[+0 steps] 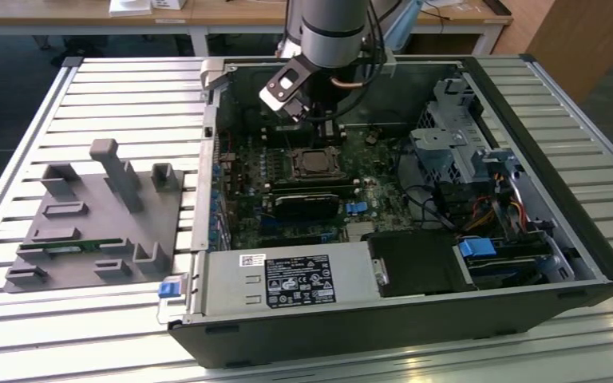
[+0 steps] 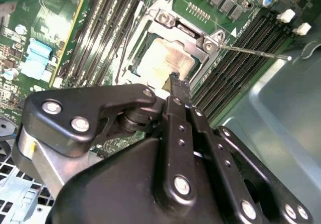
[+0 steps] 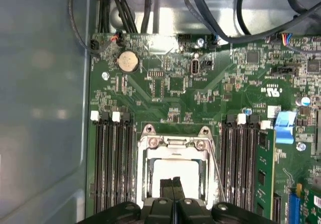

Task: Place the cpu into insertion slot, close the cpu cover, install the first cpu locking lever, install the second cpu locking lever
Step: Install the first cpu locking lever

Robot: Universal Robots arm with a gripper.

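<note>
Gripper [image 3: 173,191], fingers pinched together and empty, hovers over the cpu [image 3: 185,171], seated in the insertion slot [image 1: 315,162] at 6 o'clock from it in the exterior view. The cpu cover [image 3: 173,143] looks closed; the 2 locking levers [image 2: 251,50] seem unlatched.

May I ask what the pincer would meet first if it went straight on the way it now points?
Most likely the cpu, its silver top framed by the cover: in both wrist views the shut pincer aims at it. The gap between them is unclear.
</note>
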